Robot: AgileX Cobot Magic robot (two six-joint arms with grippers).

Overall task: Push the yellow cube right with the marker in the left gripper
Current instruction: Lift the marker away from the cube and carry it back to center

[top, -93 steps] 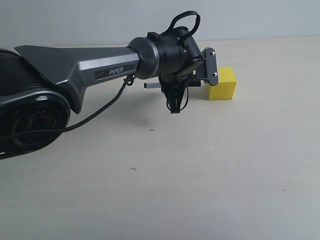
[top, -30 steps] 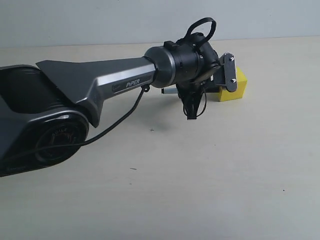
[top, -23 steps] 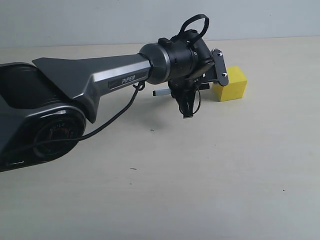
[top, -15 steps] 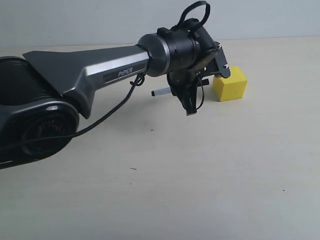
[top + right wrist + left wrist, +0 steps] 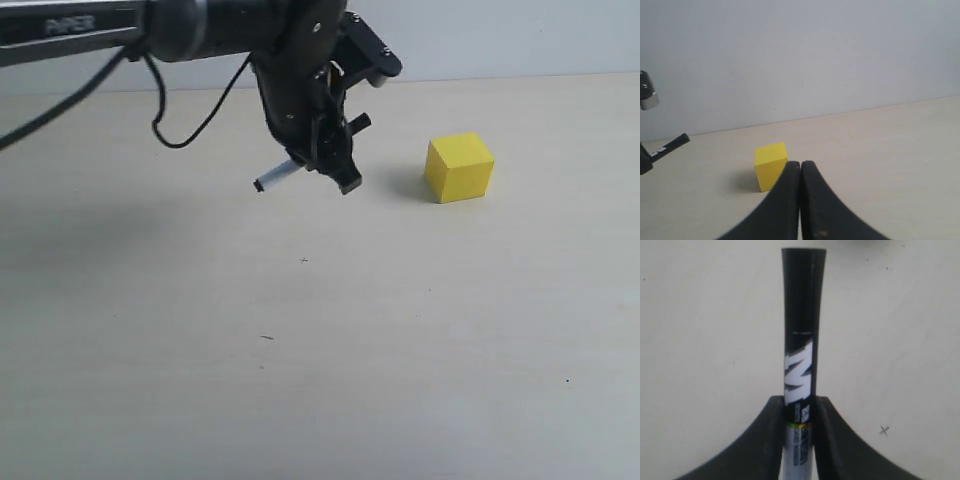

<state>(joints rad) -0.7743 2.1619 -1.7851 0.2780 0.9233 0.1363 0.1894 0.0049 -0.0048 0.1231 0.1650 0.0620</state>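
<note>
Backing off and rising since half a second ago, the left hand (image 5: 335,165) hangs clear of the counter (image 5: 300,350), clamped tight on the marker (image 5: 284,174) at mid-barrel so its black end juts toward two o'clock as a pushing tip. Well apart at three o'clock sits the yellow cube (image 5: 459,168), flat on the counter, matte, sharp-edged, nudged slightly rightward; the right hand (image 5: 800,172) is pressed closed on nothing.

We see a matte beige tabletop (image 5: 420,340) running back to a pale grey-blue wall (image 5: 500,30), and on it a tiny dark cross mark (image 5: 303,260), with a short dark fleck (image 5: 266,337) at seven o'clock from it and a lone speck (image 5: 567,380) well off at four o'clock.
</note>
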